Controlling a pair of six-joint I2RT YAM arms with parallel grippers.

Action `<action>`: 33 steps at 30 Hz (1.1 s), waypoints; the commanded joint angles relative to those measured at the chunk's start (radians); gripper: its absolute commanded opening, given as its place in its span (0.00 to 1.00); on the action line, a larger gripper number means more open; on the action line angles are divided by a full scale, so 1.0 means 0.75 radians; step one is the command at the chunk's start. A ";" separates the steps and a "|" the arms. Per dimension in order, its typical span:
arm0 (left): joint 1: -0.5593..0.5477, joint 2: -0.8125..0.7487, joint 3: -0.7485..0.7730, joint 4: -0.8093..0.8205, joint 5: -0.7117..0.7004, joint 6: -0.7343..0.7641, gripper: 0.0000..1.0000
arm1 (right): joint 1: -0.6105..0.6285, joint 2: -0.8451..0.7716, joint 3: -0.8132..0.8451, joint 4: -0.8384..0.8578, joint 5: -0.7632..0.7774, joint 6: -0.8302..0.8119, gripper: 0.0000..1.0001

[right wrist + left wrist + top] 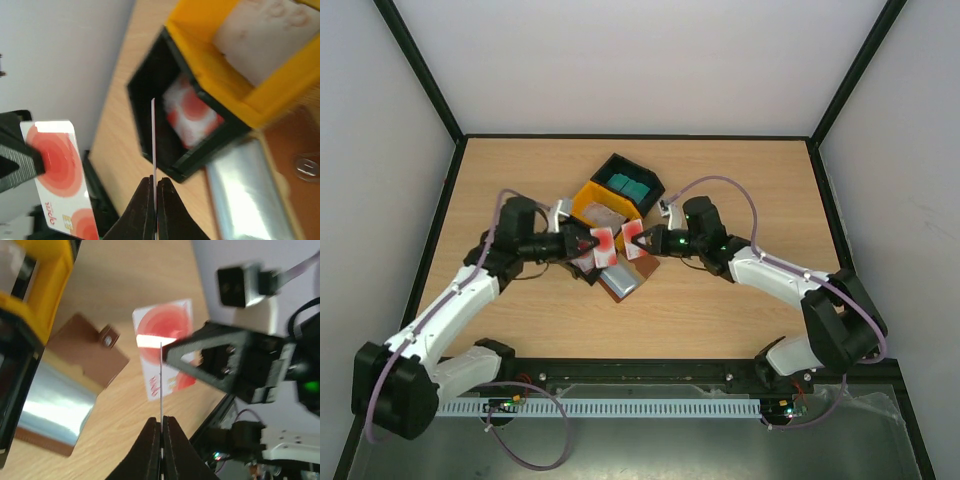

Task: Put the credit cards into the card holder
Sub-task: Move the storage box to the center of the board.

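Both grippers hover over the table's middle, each shut on a white credit card with red circles. My left gripper (pixel 588 243) pinches its card (pixel 604 244), seen edge-on (pixel 161 385) above the fingertips in its wrist view. My right gripper (pixel 646 240) pinches a second card (pixel 632 235), also edge-on (pixel 153 140) in its own view. The two cards are held face up, close together, side by side. Just below them lies the brown card holder (pixel 638 272), open flat, with clear plastic sleeves in it. More white-and-red cards (pixel 192 112) lie in a black bin.
A yellow bin (pixel 592 203) holding a grey card (pixel 260 35) stands behind the grippers. A black bin (pixel 620 165) with teal cards (pixel 631 185) sits behind it. Another black bin (pixel 150 80) adjoins the yellow one. Black frame rails run along the table's edges.
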 commanded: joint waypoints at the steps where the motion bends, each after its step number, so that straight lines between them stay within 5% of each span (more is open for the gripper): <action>1: -0.139 0.090 -0.087 -0.106 -0.207 0.086 0.03 | -0.006 -0.054 -0.013 -0.299 0.168 -0.232 0.02; 11: -0.305 0.357 -0.117 -0.173 -0.460 0.211 0.03 | -0.003 -0.045 -0.061 -0.267 0.154 -0.207 0.02; 33: 0.009 0.426 -0.071 -0.275 -0.631 0.256 0.03 | 0.144 0.170 0.101 -0.435 0.227 -0.373 0.02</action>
